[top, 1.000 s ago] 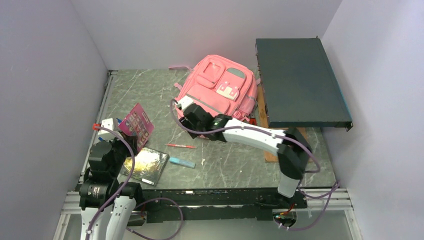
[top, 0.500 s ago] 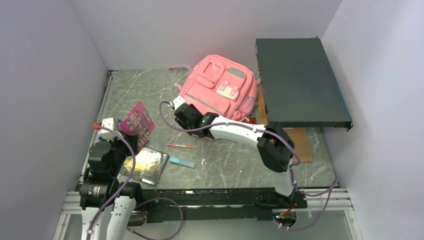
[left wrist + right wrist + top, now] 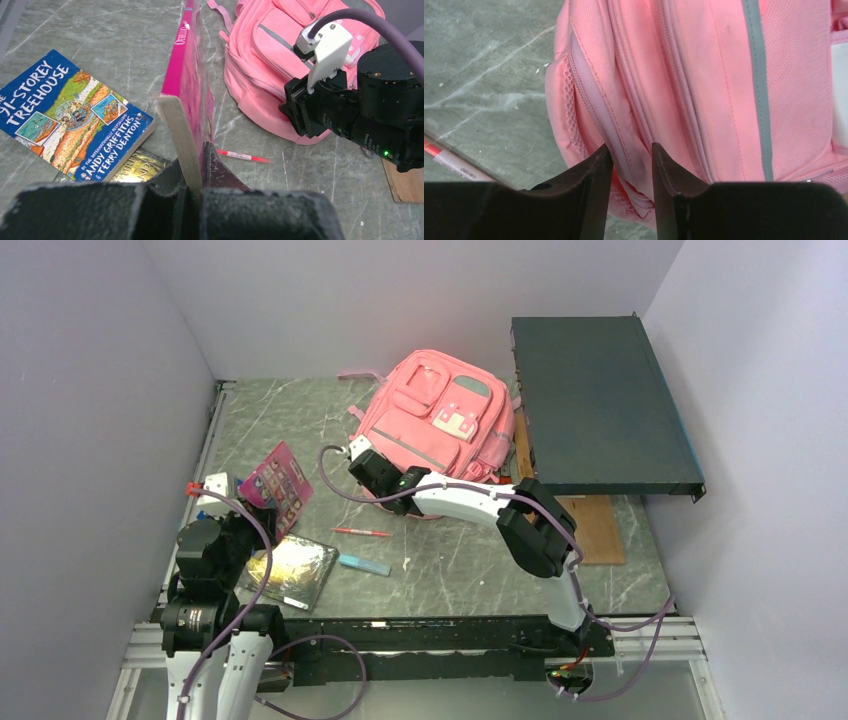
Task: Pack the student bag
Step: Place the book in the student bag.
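The student bag is a pink backpack lying front-up at the back middle of the table. It also shows in the left wrist view and fills the right wrist view. My right gripper is at the bag's near left corner. Its fingers stand narrowly apart and straddle a fold of the bag's zipped side seam. My left gripper is shut on a pink book. It holds the book upright on edge above the table's left side.
A blue Treehouse book and a dark gold book lie near the left arm. A red pen and a light-blue stick lie in front of the bag. A dark green case and wooden board stand at the right.
My right gripper has come down at the bag's near left corner, and the right elbow swung left. The left arm holds the pink book almost still.
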`<action>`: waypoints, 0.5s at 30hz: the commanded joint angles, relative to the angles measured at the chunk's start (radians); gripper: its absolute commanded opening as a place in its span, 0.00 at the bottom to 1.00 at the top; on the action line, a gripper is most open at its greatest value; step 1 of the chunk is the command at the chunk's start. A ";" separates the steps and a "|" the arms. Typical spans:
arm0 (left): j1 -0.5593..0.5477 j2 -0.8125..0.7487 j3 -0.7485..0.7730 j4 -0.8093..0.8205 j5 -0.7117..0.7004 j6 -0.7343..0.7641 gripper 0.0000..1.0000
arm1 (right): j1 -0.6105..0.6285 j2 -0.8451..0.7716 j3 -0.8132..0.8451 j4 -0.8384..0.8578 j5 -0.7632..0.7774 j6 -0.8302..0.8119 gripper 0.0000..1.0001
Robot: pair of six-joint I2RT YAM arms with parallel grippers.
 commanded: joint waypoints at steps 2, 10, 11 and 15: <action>0.014 0.014 -0.001 0.081 0.043 0.023 0.00 | -0.009 -0.040 0.009 0.065 0.073 -0.008 0.42; 0.048 0.013 -0.003 0.085 0.065 0.029 0.00 | -0.043 -0.057 0.020 0.067 0.016 -0.012 0.40; 0.050 0.012 -0.003 0.085 0.066 0.028 0.00 | -0.045 -0.052 0.025 0.063 -0.003 -0.012 0.39; 0.052 0.010 -0.003 0.085 0.067 0.029 0.00 | -0.049 -0.044 0.036 0.058 -0.050 -0.012 0.37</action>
